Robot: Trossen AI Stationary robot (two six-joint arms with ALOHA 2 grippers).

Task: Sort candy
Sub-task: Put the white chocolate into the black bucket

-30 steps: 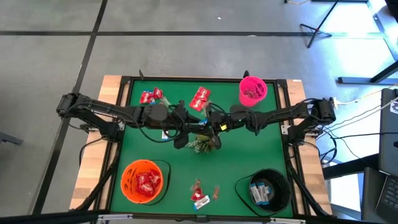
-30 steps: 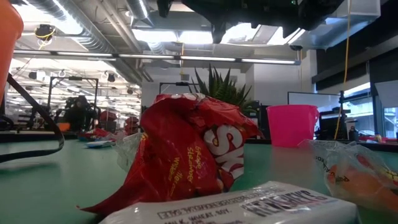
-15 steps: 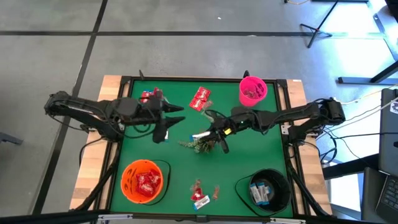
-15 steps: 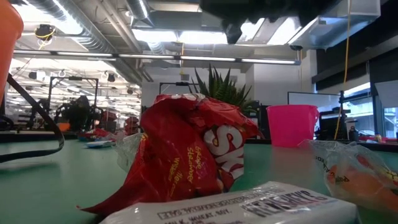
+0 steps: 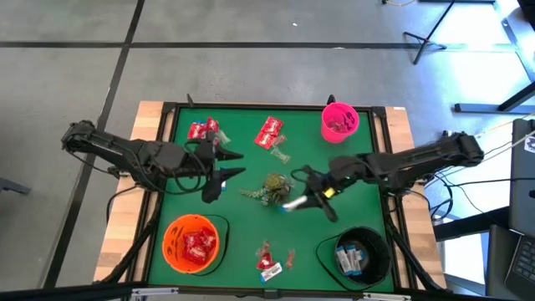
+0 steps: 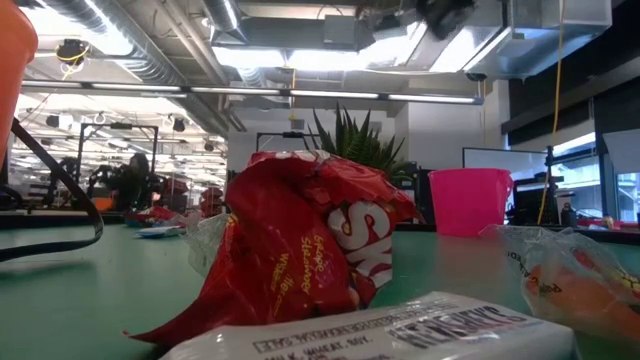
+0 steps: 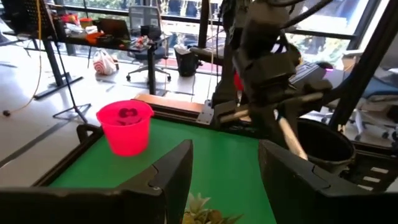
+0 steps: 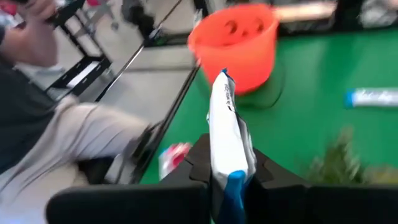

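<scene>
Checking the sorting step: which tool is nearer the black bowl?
Right. The right tool, shut on a white-and-blue packet, hangs just up-table of the black bowl. The left tool, open, sits across the table, left of the green sprig.

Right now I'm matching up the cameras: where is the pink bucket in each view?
High view: pink bucket near the green mat's far right corner.
Low view: behind and right of the red packet.
Left wrist view: upright on the mat.
Right wrist view: absent.
Shared landmark: the green mat.
</scene>
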